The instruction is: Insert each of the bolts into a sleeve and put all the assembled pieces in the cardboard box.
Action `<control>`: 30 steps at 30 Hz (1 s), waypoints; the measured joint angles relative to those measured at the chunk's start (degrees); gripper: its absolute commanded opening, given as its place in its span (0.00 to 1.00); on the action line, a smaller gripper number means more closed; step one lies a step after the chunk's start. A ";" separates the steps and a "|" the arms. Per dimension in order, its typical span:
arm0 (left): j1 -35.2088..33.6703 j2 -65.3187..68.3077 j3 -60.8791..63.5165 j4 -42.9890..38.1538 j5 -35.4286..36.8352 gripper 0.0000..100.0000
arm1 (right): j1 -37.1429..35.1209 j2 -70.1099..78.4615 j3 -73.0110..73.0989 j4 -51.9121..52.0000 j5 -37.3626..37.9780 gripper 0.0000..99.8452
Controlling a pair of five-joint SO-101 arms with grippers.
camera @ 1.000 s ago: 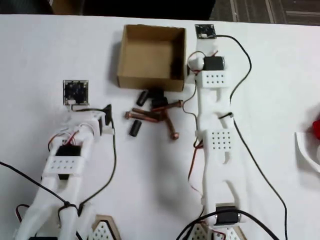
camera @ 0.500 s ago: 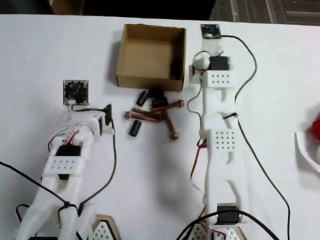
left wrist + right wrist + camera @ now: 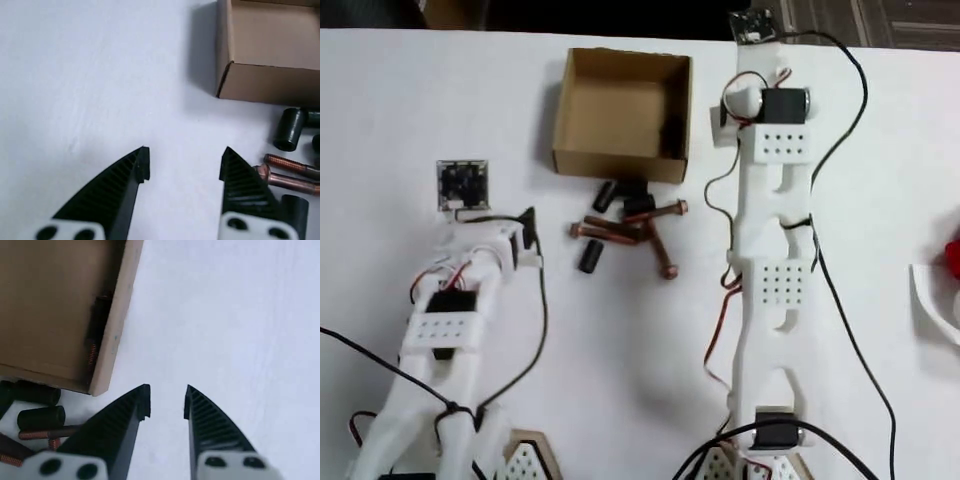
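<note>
High view: an open brown cardboard box (image 3: 620,165) sits on the smooth white table (image 3: 420,80) between two white plastic arms (image 3: 765,280), and just before its near wall threaded copper-coloured bolts (image 3: 615,228) lie crossed in a heap among short black cylindrical sleeves (image 3: 590,257). The left gripper (image 3: 184,162), ribbed black jaws spread wide and empty, hangs over bare table beside that heap. The right gripper (image 3: 165,400), jaws parted a little and empty, hangs just outside the box's side wall, which stands between it and an assembled piece (image 3: 100,320), black sleeve with copper thread showing, lying inside against it.
</note>
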 measured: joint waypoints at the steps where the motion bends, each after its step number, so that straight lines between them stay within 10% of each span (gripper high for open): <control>1: -0.26 0.00 0.00 -0.44 0.00 0.24 | -0.18 -1.23 1.32 0.00 0.00 0.10; 15: -0.97 0.00 0.18 -0.70 0.00 0.24 | -11.78 -39.21 50.73 -1.58 -8.62 0.10; 30: -16.70 -0.09 0.18 -5.63 5.10 0.24 | -29.10 -47.82 90.55 -23.21 -18.90 0.21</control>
